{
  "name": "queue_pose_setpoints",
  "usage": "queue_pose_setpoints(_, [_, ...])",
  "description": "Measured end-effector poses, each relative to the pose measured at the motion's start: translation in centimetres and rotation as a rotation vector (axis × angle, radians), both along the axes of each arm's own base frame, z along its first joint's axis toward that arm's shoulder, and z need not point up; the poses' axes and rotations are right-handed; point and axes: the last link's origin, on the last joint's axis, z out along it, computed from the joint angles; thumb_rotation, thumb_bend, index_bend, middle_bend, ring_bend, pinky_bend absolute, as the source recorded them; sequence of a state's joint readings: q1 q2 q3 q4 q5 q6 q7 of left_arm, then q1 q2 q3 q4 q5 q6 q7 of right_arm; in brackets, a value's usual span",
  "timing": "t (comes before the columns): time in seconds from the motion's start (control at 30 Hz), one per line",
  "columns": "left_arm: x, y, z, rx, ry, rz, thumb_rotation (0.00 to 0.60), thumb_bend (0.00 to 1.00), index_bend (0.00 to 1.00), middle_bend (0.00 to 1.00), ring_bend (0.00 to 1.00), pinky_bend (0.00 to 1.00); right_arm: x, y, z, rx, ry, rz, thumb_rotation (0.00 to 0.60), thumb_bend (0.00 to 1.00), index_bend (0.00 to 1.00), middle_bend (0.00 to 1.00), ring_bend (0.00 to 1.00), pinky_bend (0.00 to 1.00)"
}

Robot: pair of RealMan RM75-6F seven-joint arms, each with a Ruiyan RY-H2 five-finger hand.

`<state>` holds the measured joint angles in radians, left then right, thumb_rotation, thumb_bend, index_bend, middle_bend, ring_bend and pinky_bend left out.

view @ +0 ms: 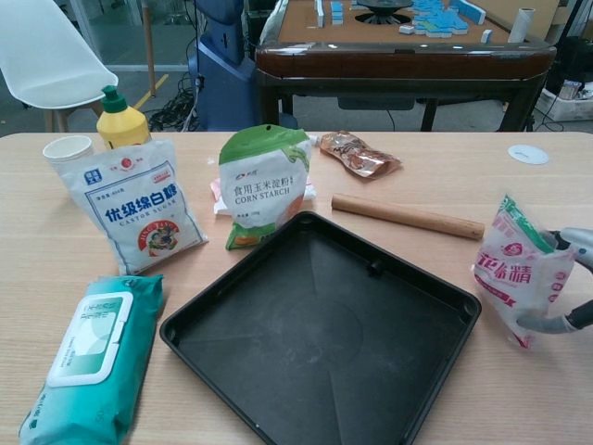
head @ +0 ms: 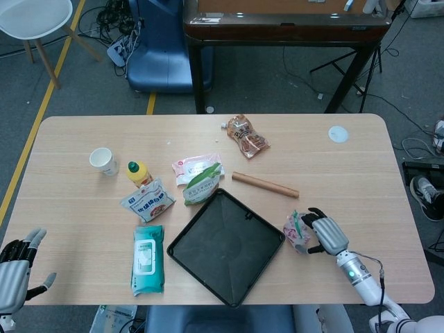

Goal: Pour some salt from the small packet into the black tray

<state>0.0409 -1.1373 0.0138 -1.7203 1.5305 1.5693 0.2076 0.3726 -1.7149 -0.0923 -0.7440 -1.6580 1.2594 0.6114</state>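
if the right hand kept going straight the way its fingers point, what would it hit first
The right hand already grips the salt packet, and its fingers point left toward the black tray. Going on, the packet would probably meet the tray's near right rim first, if it stays low; its height above the table is unclear.

The right hand (head: 325, 234) grips the small packet (head: 298, 234) (just beside the black tray (head: 227, 247)).

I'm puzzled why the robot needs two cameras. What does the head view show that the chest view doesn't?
Only the head view shows the left hand, open at the table's near left corner, and the whole table. Only the chest view makes the packets' printing readable, such as the corn starch bag. Both show the right hand holding the small packet beside the black tray.
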Motion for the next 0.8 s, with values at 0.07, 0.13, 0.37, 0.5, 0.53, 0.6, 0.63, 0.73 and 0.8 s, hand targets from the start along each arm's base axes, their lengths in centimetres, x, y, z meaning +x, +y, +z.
queue_pose_setpoints(0.07, [0.1,0.0,0.0,-0.001,0.001,-0.002,0.600,0.20,0.10,0.11,0.16,0.09,0.2,-0.1,0.5,-0.019,0.007,0.016,0.600,0.44,0.49,0.43,0.31,0.14])
queue_pose_setpoints(0.13, [0.1,0.0,0.0,-0.002,-0.001,-0.006,0.600,0.20,0.10,0.11,0.16,0.09,0.4,-0.3,1.0,-0.036,0.022,0.037,0.600,0.44,0.49,0.43,0.31,0.14])
queue_pose_setpoints(0.37, [0.3,-0.1,0.1,0.001,-0.009,-0.020,0.600,0.20,0.10,0.11,0.16,0.09,3.1,-1.2,2.9,-0.079,0.108,0.141,0.600,0.44,0.49,0.43,0.33,0.17])
queue_pose_setpoints(0.5, [0.1,-0.2,0.2,0.008,-0.018,-0.020,0.600,0.20,0.10,0.11,0.16,0.09,5.8,-2.0,4.0,-0.113,0.194,0.217,0.600,0.44,0.49,0.43,0.34,0.18])
queue_pose_setpoints(0.53, [0.1,-0.3,0.2,0.010,-0.021,-0.019,0.600,0.20,0.10,0.11,0.16,0.09,6.6,-2.3,4.3,-0.126,0.227,0.242,0.600,0.44,0.49,0.43,0.34,0.18])
queue_pose_setpoints(0.6, [-0.1,-0.4,0.3,0.013,-0.025,-0.018,0.600,0.20,0.10,0.11,0.16,0.09,7.9,-2.8,4.7,-0.145,0.281,0.279,0.600,0.44,0.49,0.43,0.34,0.18])
queue_pose_setpoints(0.63, [-0.1,-0.4,0.3,0.015,-0.027,-0.018,0.600,0.20,0.10,0.11,0.16,0.09,8.8,-3.1,4.9,-0.158,0.320,0.304,0.600,0.44,0.49,0.43,0.34,0.18])
queue_pose_setpoints(0.73, [-0.3,-0.5,0.4,0.020,-0.035,-0.020,0.600,0.20,0.10,0.11,0.16,0.09,10.8,-3.8,5.3,-0.191,0.425,0.364,0.600,0.44,0.50,0.43,0.34,0.18])
queue_pose_setpoints(0.8, [-0.5,-0.5,0.5,0.021,-0.040,-0.021,0.600,0.20,0.10,0.11,0.16,0.09,12.0,-4.2,5.3,-0.209,0.487,0.398,0.600,0.44,0.50,0.44,0.34,0.18])
